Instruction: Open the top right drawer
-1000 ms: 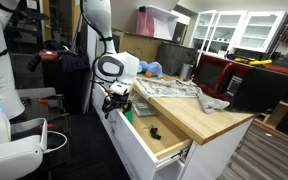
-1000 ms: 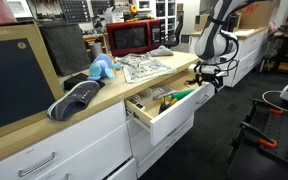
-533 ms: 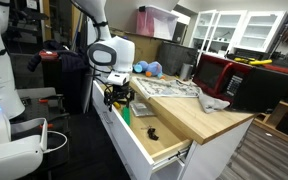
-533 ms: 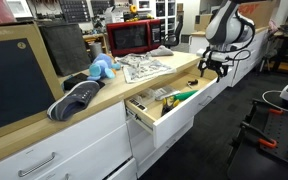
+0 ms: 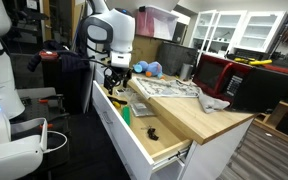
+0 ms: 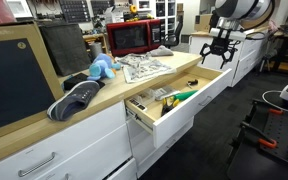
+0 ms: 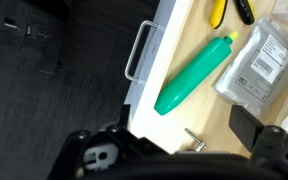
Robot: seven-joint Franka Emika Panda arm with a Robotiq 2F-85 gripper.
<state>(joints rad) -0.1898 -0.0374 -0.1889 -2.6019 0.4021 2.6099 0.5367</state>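
Seems unfinished. Shows the top right drawer (image 6: 182,119) pulled well out at centre frame, insides exposed (a green bottle (image 7: 194,75) among them). Leaves the gripper (image 6: 219,59) in the upper right, clear of the drawer, jaws spread wide on nothing. Needs a return to the drawer, to move it further.
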